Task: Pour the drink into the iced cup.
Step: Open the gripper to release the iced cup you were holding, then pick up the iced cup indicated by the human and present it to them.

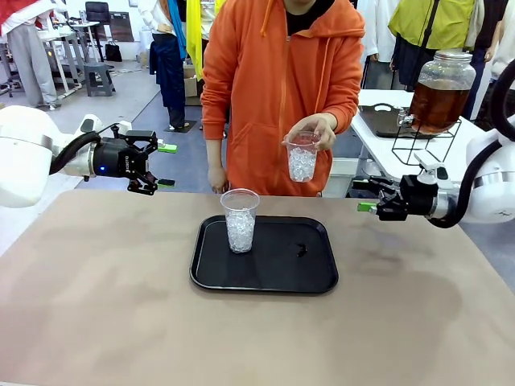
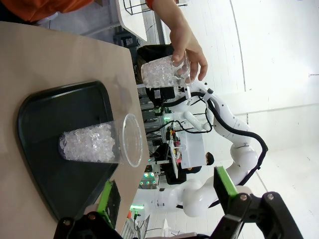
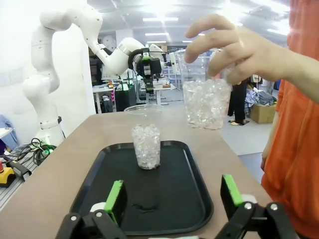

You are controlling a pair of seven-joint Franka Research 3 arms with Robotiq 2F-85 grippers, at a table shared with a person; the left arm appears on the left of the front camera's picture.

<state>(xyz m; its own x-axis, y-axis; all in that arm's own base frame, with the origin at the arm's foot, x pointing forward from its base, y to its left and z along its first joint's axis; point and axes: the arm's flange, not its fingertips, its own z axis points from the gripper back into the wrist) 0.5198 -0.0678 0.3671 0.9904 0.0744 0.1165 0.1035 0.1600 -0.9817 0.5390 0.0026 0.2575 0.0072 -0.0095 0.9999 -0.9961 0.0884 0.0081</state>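
Note:
A clear plastic iced cup (image 1: 240,221) stands upright on the left part of a black tray (image 1: 314,277). The person's hand holds a second cup of ice (image 1: 302,158) in the air behind the tray. Amber drink fills a glass dispenser jar (image 1: 439,95) on a side table at the back right. My left gripper (image 1: 166,166) hovers open, left of the tray and above the table. Open too, my right gripper (image 1: 366,195) hovers at the tray's right. The left wrist view shows the tray cup (image 2: 92,144) and the held cup (image 2: 163,72) beyond my left gripper (image 2: 167,194). My right gripper (image 3: 172,196) faces the tray cup (image 3: 146,144) and the held cup (image 3: 205,97).
The person in an orange hoodie (image 1: 282,88) stands at the table's far edge. A small dark wet mark (image 1: 301,250) lies on the tray's right part. The jar rests on a wire stand (image 1: 422,145) on a white side table. The brown tabletop (image 1: 105,322) surrounds the tray.

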